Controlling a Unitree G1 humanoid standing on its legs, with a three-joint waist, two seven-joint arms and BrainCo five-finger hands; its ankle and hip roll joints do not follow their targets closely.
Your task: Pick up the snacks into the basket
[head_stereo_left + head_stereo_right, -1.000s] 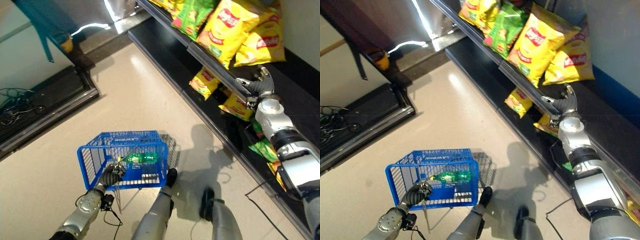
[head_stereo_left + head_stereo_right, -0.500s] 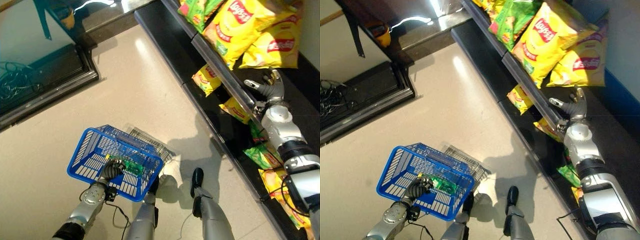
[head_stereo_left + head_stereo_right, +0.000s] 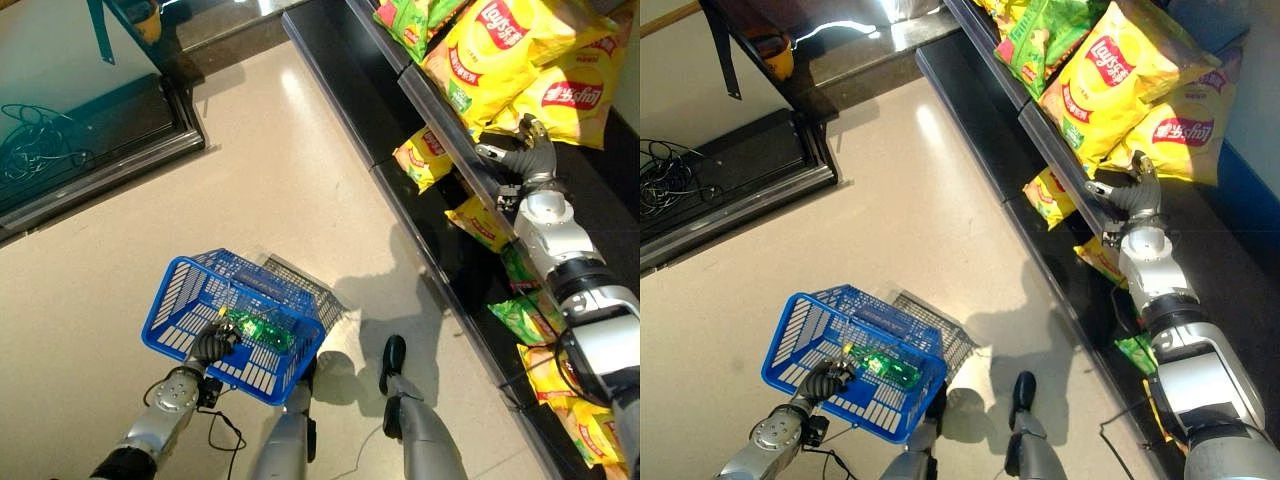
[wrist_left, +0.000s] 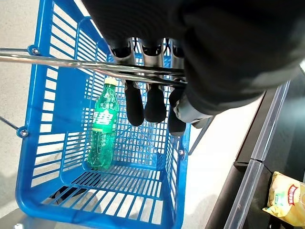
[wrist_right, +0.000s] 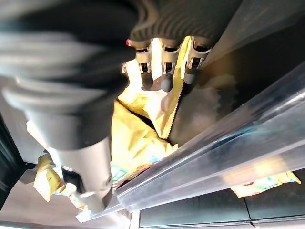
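1. Left hand (image 3: 212,345), low at the near left, has its fingers (image 4: 135,102) curled round the metal handle (image 4: 71,63) of the blue basket (image 3: 176,318), which hangs tilted above the floor (image 3: 250,180).
2. Right hand (image 3: 522,160), extended to the far right, reaches with loosely spread fingers (image 5: 165,71) to the yellow snack bags (image 3: 510,60) on the upper shelf (image 3: 455,140), holding nothing.
3. A green bottle (image 4: 104,126) with a printed label lies inside the basket.
4. More yellow and green bags (image 3: 480,222) sit on the lower shelf beneath the right arm.
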